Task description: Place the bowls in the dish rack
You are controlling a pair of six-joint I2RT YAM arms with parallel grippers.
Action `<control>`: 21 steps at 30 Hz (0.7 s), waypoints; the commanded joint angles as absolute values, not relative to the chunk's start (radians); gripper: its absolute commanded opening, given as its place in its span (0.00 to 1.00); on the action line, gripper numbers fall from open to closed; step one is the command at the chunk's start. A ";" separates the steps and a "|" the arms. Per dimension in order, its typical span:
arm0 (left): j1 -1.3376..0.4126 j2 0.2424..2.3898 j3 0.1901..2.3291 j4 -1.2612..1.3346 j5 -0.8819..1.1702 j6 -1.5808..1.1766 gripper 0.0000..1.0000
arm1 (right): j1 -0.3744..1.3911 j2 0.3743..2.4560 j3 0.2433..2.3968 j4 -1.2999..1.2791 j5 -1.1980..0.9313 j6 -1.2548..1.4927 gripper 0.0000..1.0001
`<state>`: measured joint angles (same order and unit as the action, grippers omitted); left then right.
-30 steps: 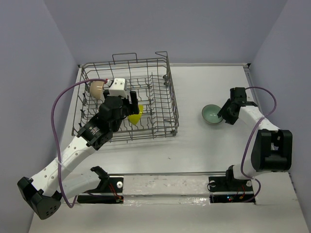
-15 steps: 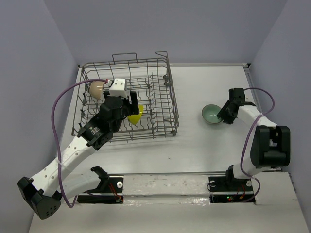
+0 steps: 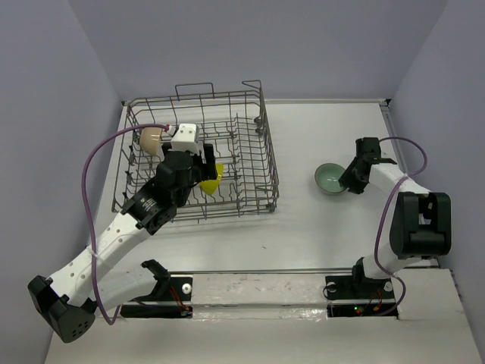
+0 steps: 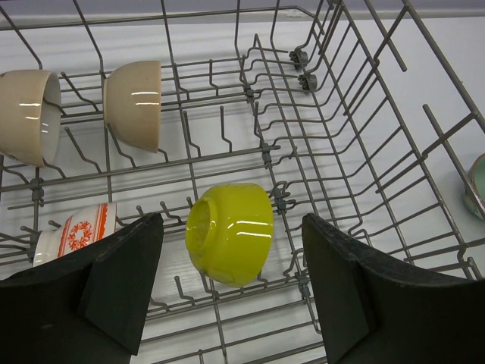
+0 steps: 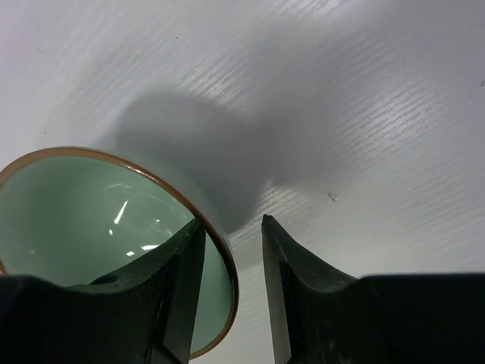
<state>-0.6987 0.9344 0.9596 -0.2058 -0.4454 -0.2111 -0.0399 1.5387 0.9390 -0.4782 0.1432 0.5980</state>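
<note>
So four of the bowls are sitting in the dish rack (image 3: pixel 242 205), which is on the left half of the white table (image 3: pixel 318 235). From the left wrist cam, the bright yellow-green bowl (image 4: pixel 229 233) lies on its side between the tines in the nearer row, mouth facing right. The orange-red-and-white patterned bowl (image 4: pixel 76 232) is just to its left, also tipped on its side. The print looks like a little ornament with stripes; if there's lettering in it, I can't read it. One row further back, the two cream-white bowls (image 4: pixel 29 115) (image 4: pixel 134 105) stand on edge side by side.

The left gripper (image 3: pixel 206 168) hangs over the rack right above the yellow-green one. Its black fingers (image 4: pixel 114 296) are spread wide, one on each side of that bowl, touching nothing.

The fifth one, the pale celadon green bowl (image 3: pixel 330 179), is out on the table, well to the right of the rack and sitting upright. It has a thin brown rim. The right gripper (image 5: pixel 233 227) is down at its right edge with the jaws apart, straddling the rim: one finger inside the bowl, the other outside. There's a visible gap on the outer side, so it isn't pinched.

A purple cable (image 3: pixel 87 189) loops along the left arm.
</note>
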 commanded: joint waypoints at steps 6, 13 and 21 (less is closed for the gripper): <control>-0.695 0.942 0.954 -0.160 -0.463 -0.213 0.83 | -0.041 1.572 1.023 -0.434 0.182 0.580 0.42; -0.696 0.940 0.953 -0.156 -0.451 -0.216 0.83 | -0.041 1.588 1.040 -0.430 0.187 0.574 0.39; -0.696 0.943 0.957 -0.150 -0.433 -0.215 0.83 | -0.041 1.609 1.048 -0.422 0.160 0.561 0.33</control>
